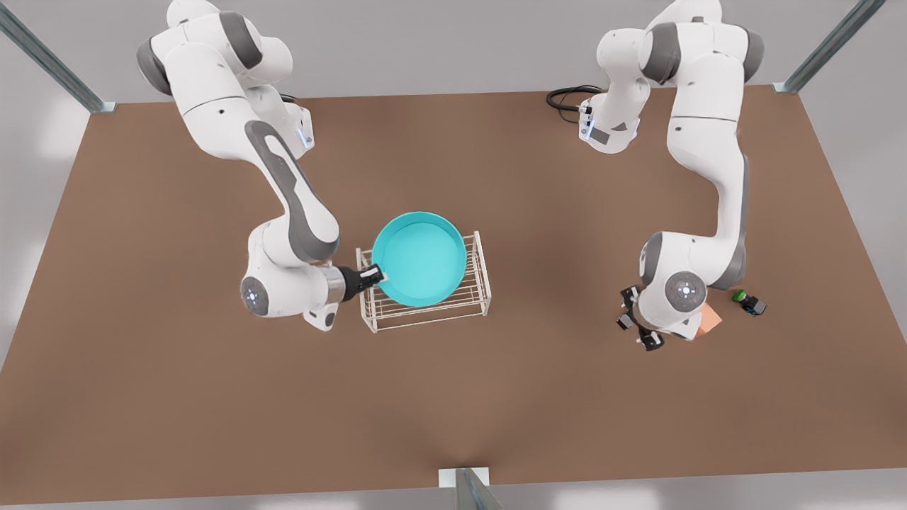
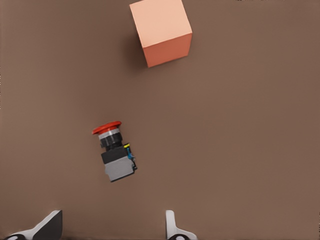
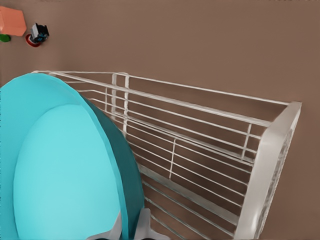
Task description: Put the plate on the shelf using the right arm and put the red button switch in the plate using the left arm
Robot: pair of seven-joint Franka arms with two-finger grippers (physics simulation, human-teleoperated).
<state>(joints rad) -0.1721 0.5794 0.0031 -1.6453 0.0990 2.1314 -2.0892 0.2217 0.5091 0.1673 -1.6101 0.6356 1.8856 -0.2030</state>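
over shelf [image 1: 425, 304], right gripper [image 1: 373, 275] fingers clamp turquoise plate [image 1: 419, 259] rim; left gripper [image 2: 112, 227] fingers apart above red-capped red button switch [image 2: 115, 152].

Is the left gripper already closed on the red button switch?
No: the left gripper hangs open above the red button switch, which lies on its side on the table.

light: bright, even, from overhead | shadows: soft, faint under the arms and shelf [image 1: 425, 290] | glare: none | focus: slightly soft
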